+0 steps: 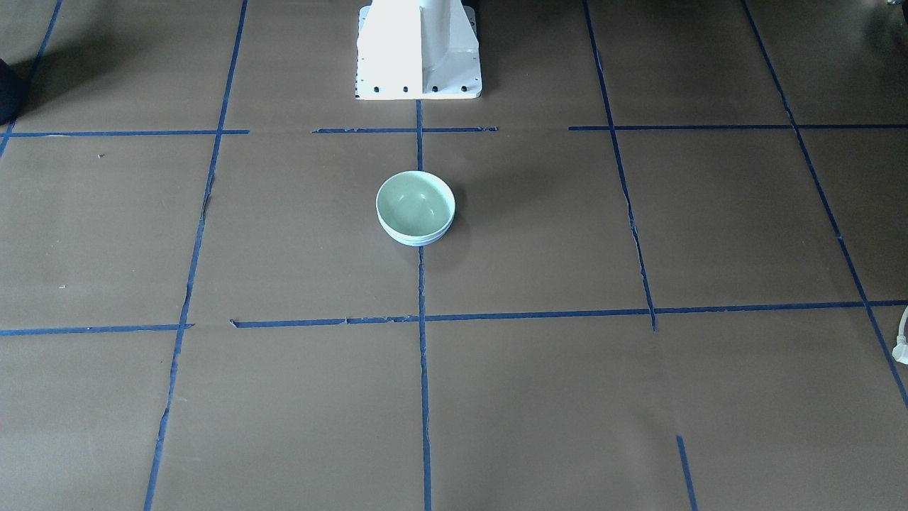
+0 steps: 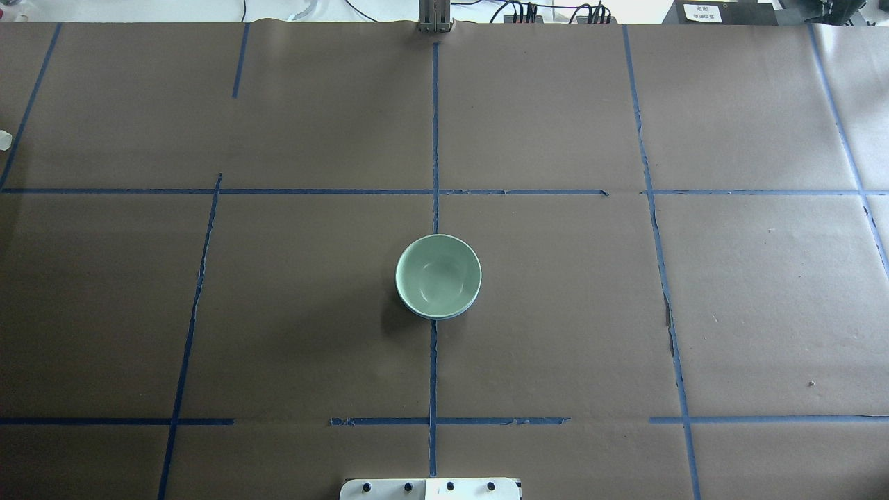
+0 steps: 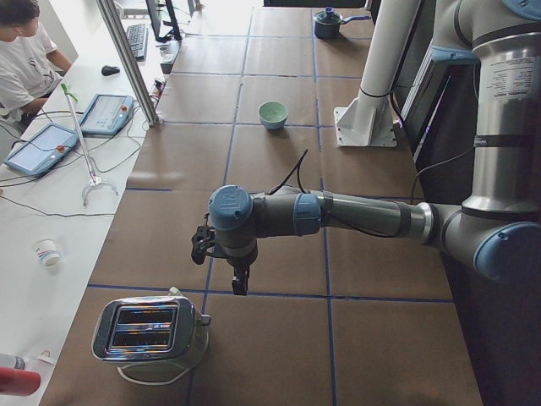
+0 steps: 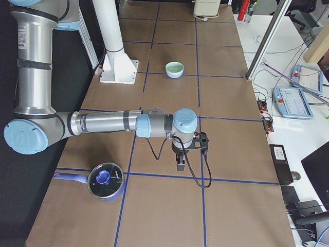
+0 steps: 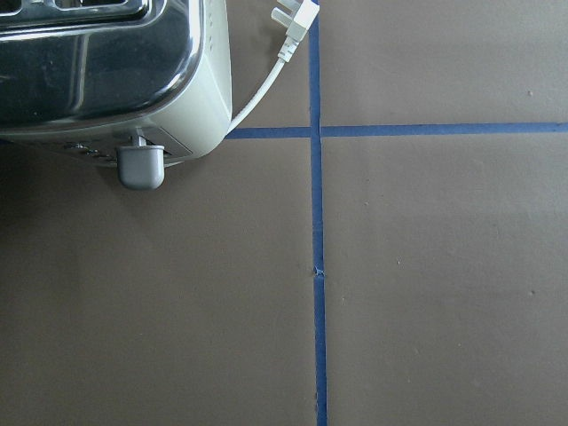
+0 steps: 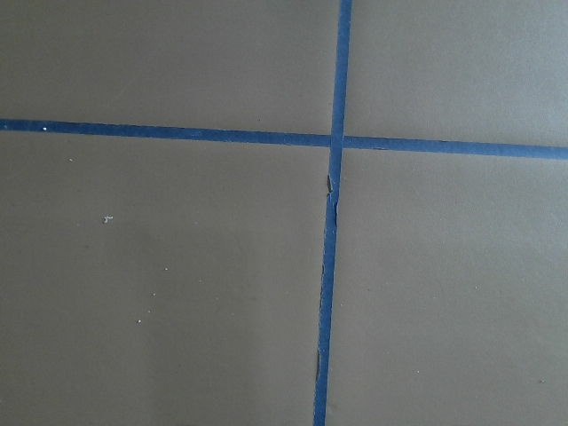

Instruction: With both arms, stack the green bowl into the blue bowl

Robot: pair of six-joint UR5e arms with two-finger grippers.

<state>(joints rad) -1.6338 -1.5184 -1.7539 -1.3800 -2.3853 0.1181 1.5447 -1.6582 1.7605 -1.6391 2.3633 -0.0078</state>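
Left end effector (image 3: 240,288) hangs from the near arm in the left side view, pointing down, just beside a shiny toaster (image 3: 150,328). I cannot tell if it is released or clenched. Right end effector (image 4: 181,164) hangs the same way in the right side view, near a pot with a glass lid (image 4: 105,181). I cannot tell its state either. Both are well apart from the bowls.

Only the two side views show the arms. The view from above and the view from the front show the bowls up close. The green bowl (image 2: 437,274) sits inside the blue bowl (image 1: 418,241). The blue one shows only as a thin pale edge under the green rim. In the side views the bowls are too small to tell that edge apart.

The left wrist view looks down on a corner of the toaster and its white plug (image 5: 293,16). The right wrist view shows only crossed blue tape (image 6: 335,139) on the brown surface (image 2: 278,312).

The stack stands upright with its open side facing up. It is round, so no side is longer. It rests on the middle tape line, near the white pedestal (image 1: 418,50).
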